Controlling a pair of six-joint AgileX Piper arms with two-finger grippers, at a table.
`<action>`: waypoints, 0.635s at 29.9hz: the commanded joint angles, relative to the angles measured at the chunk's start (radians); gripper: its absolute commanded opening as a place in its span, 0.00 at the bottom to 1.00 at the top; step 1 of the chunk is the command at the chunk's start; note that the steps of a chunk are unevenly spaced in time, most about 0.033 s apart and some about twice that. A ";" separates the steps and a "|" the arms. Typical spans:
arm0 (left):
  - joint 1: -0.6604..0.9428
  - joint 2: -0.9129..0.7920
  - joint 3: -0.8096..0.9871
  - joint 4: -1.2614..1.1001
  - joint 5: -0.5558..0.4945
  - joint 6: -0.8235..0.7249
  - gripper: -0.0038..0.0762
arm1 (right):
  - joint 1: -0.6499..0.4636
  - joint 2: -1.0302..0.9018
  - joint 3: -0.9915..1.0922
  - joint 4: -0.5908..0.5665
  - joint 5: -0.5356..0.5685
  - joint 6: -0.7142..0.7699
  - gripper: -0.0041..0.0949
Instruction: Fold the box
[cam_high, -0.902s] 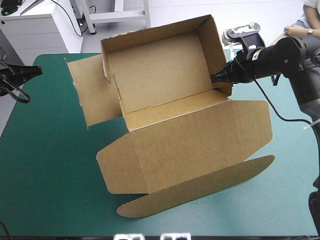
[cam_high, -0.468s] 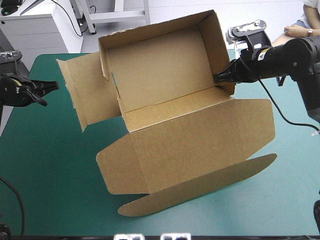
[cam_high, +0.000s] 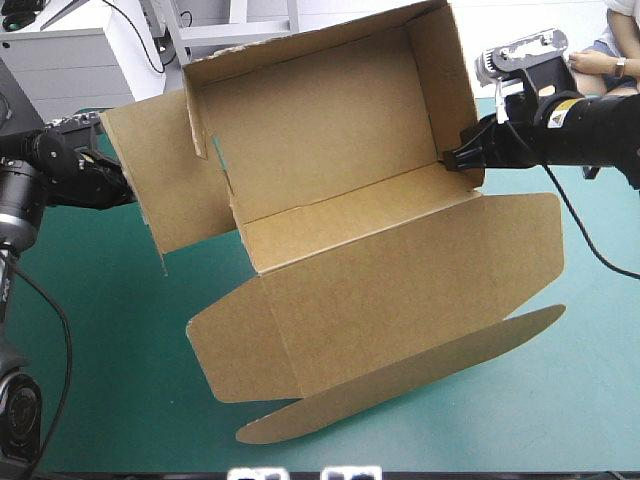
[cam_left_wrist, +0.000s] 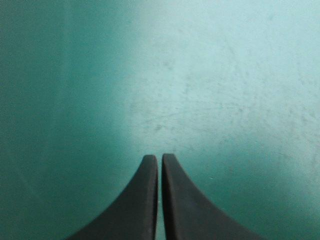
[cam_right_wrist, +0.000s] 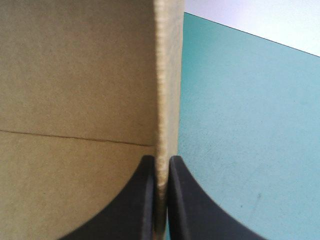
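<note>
The brown box (cam_high: 330, 130) is an open tray with raised walls, tilted up off the teal-green cover, its lid (cam_high: 400, 290) spread flat toward the front. My right gripper (cam_high: 462, 160) is shut on the tray's right wall near its front corner. In the right wrist view the board's edge (cam_right_wrist: 167, 75) runs up from between the black fingers (cam_right_wrist: 145, 200). My left gripper (cam_left_wrist: 160, 159) is shut on nothing, with only cover ahead of it. In the high view its tip is hidden behind the box's loose left flap (cam_high: 150, 170).
A rounded tuck flap (cam_high: 400, 385) at the lid's front hangs above the cover. Bare teal-green cover (cam_high: 100, 350) lies at the front left and front right. A white cabinet (cam_high: 60, 50) stands beyond the table's far left corner.
The right gripper has raised the box's right wall up and to the right, tilting the tray more. The left arm has come in from the left edge to the left flap.
</note>
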 joint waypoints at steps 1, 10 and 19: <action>-0.001 -0.019 -0.025 -0.156 -0.027 0.068 0.07 | -0.006 -0.033 -0.031 0.033 0.004 -0.001 0.02; -0.001 -0.032 -0.025 -0.475 0.075 0.262 0.07 | -0.006 0.044 -0.031 0.033 -0.019 0.008 0.02; -0.001 -0.100 -0.025 -0.539 0.086 0.261 0.07 | -0.006 0.167 -0.031 0.023 -0.062 0.051 0.02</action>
